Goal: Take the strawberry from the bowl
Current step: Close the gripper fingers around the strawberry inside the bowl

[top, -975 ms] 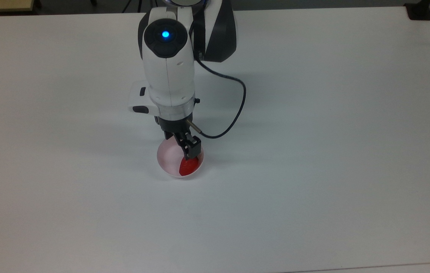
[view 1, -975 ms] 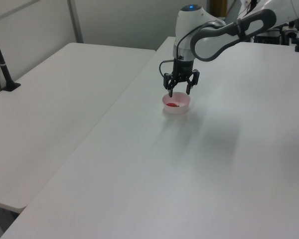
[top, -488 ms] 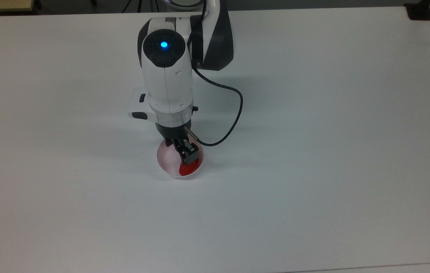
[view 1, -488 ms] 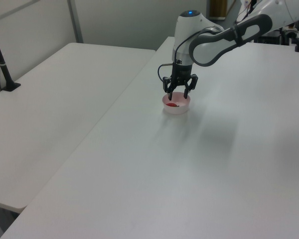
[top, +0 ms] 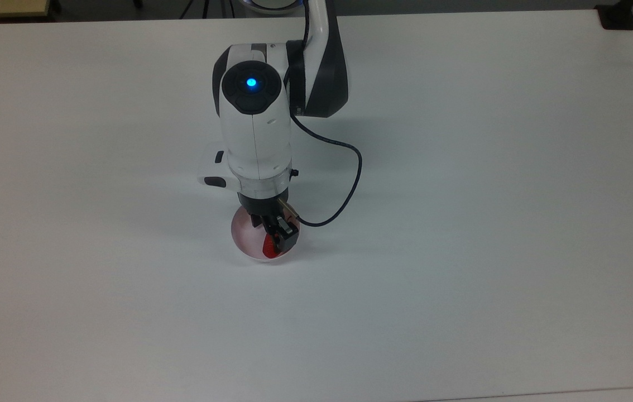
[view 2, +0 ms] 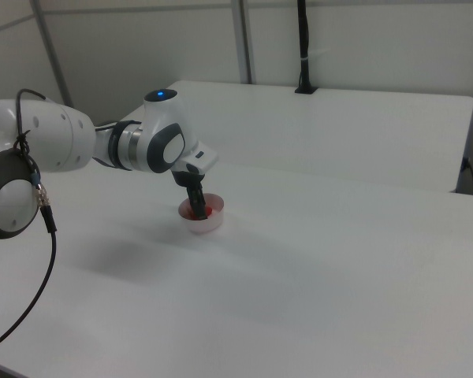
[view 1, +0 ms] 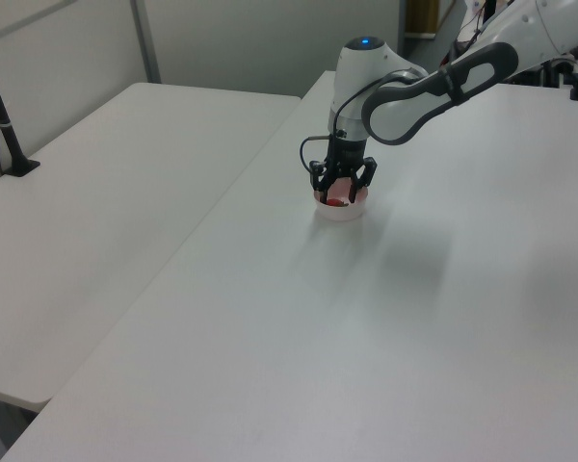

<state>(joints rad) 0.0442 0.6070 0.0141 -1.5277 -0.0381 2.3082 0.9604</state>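
No writing or brand mark can be read on the arm or anywhere on the table (top: pixel 461 223); the one mark on the arm is a blue light (top: pixel 250 83) glowing on its dark round cap. The pink bowl (top: pixel 243 243) is the landmark: against the pictures from a second and half a second ago, the gripper (top: pixel 278 241) has come down from above the rim into the bowl, and far less red shows in the top view. The strawberry (top: pixel 268 246) lies inside the bowl at the top view's right side, touching the dark fingers (view 1: pixel 354 179), which in the left view stand spread on either side of it, not yet pinching it. The bowl itself sits where it was. A black cable (top: pixel 350 184) loops from the wrist over the table just beside the bowl. In the right view the fingers hide only a strip of the bowl's (view 2: pixel 213 219) inside.
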